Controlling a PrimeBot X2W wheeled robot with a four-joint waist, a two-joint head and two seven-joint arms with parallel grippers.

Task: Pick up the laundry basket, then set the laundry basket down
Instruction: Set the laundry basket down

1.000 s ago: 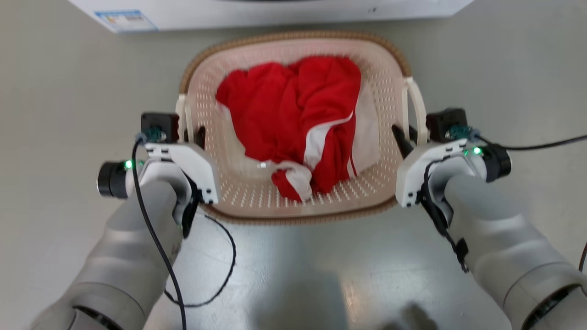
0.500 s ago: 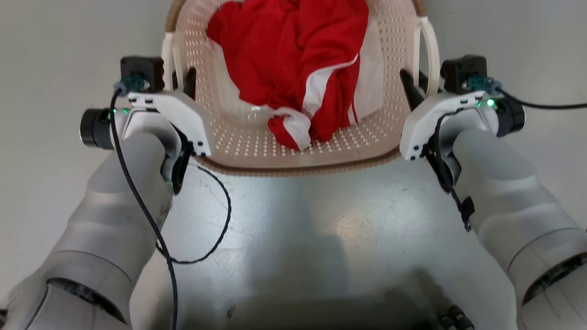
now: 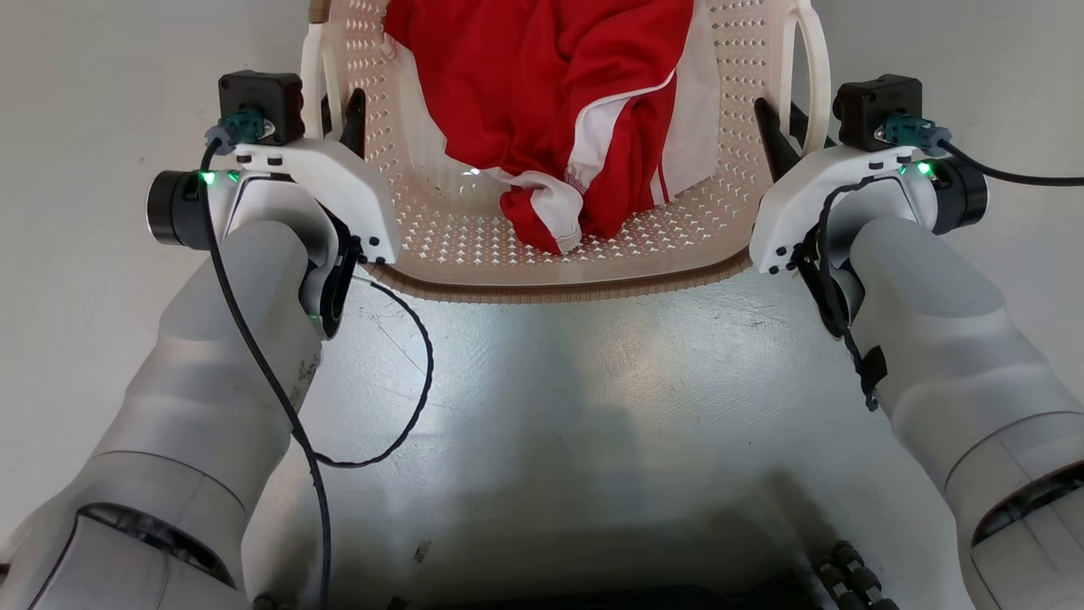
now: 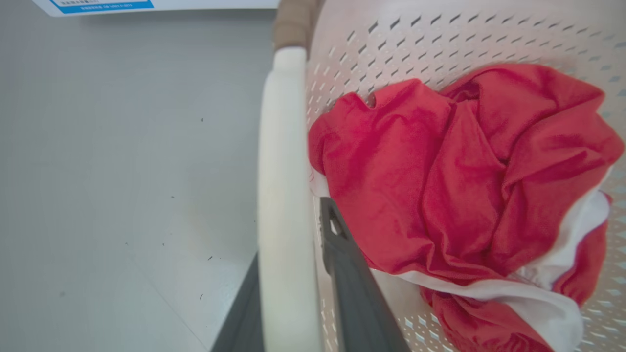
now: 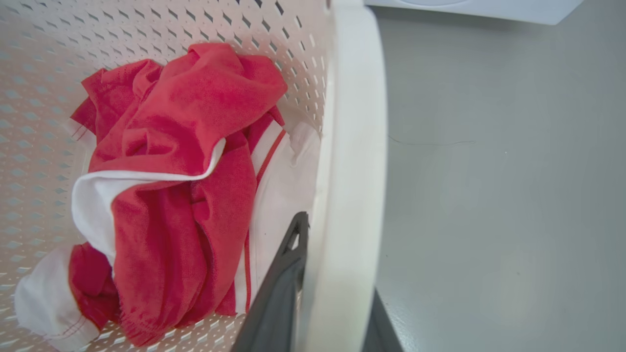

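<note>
Head view: no writing can be read here. The laundry basket (image 3: 559,292) sits straight ahead between the two arms, its far end cut off by the top edge. A crumpled red and white garment (image 3: 550,93) lies inside it. The left gripper (image 3: 336,110) is clamped on the basket's left loop handle (image 3: 312,76), and the right gripper (image 3: 783,119) on the right loop handle (image 3: 815,76). On each side one dark finger stands inside the loop against the basket wall. A black cable (image 3: 406,381) hangs from the left wrist, and small green lights (image 3: 207,176) glow on both wrists. I cannot tell whether the basket is clear of the floor (image 3: 85,339).

Left wrist view: this view adds a blue and white label (image 4: 93,5) on a white appliance (image 4: 195,4) at the top edge. Its print is too small to read. The white handle runs up the middle, pinched between an inner finger (image 4: 347,283) and an outer finger (image 4: 239,313). The handle hides the outer fingertip. The brown woven rim (image 4: 293,22) shows above the handle, and the garment is heaped against the perforated wall.

Right wrist view: there is no label, just a plain white appliance corner (image 5: 469,7) at the top. The right handle is gripped between two dark fingers (image 5: 279,293) and blocks most of the outer one. The garment's white trim with red stitching lies beside the inner finger. A thin hairline mark (image 5: 430,143) crosses the grey floor.
</note>
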